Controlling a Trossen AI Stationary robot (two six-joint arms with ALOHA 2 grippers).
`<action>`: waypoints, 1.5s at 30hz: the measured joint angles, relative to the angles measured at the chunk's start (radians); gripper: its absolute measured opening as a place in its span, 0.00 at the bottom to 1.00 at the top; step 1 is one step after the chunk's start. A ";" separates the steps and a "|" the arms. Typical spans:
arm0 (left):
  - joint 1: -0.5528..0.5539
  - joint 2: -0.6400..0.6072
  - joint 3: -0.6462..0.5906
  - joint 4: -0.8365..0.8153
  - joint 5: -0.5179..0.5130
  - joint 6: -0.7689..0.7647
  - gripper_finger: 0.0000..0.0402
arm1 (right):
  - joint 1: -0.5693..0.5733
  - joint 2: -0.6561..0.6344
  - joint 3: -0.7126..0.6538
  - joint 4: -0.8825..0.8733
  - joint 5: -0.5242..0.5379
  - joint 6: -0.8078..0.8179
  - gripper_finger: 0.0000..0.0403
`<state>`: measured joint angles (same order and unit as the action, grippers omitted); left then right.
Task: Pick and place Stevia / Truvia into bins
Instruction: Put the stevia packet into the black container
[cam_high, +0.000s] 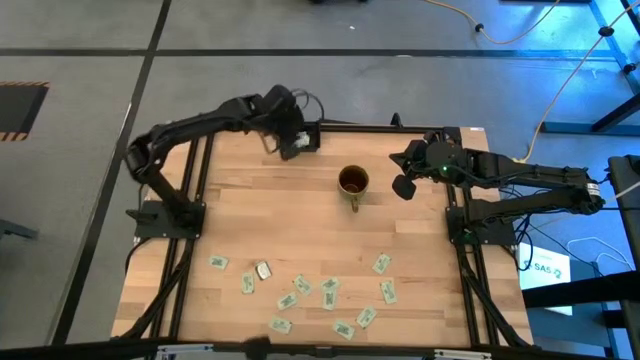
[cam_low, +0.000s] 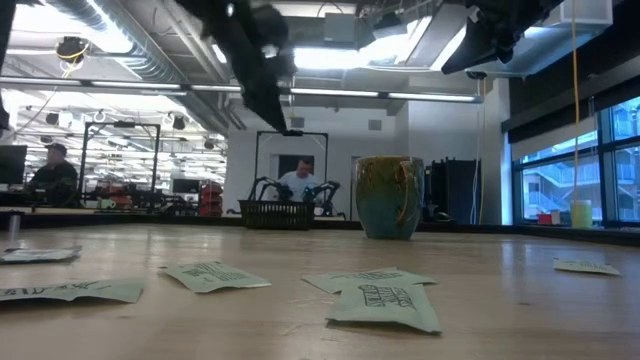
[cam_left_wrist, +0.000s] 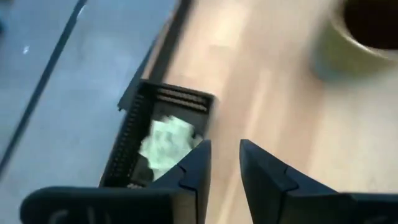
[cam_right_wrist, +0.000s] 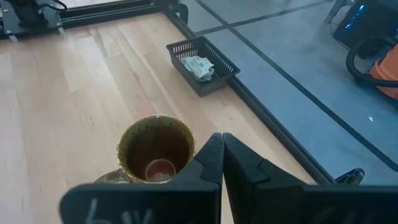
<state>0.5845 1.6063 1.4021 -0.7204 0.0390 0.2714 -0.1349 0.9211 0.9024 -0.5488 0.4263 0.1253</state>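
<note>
Several white-and-green Stevia sachets (cam_high: 330, 295) lie flat along the table's near part, and they also show close up in the low view (cam_low: 385, 300). The black tray (cam_right_wrist: 202, 65) stands at the far edge, left of the middle, with crumpled sachets (cam_left_wrist: 166, 142) lying in it. The brown-gold mug (cam_high: 353, 182) stands upright near the table's middle, handle toward the near edge. My left gripper (cam_left_wrist: 225, 146) hangs open above the tray's near side, nothing between its fingers. My right gripper (cam_right_wrist: 222, 138) is shut in the air just right of the mug.
The table's dark frame rails (cam_high: 195, 200) run along its left and right sides. The wood between the mug and the near sachets is bare. People (cam_low: 298, 180) sit in the room beyond the far edge.
</note>
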 joint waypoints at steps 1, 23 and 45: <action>-0.024 -0.021 0.000 -0.037 -0.007 0.023 0.20 | 0.000 0.000 0.000 -0.001 0.000 0.000 0.04; -0.607 -0.206 -0.255 -0.640 0.004 -0.566 0.26 | 0.000 0.000 0.000 -0.017 0.000 0.000 0.04; -1.180 -0.242 -0.651 -0.232 0.047 -1.148 0.23 | 0.000 0.000 0.000 0.036 0.000 0.132 0.04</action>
<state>-0.5950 1.3640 0.7508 -0.9524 0.0860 -0.8771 -0.1349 0.9211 0.9024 -0.5125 0.4263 0.2576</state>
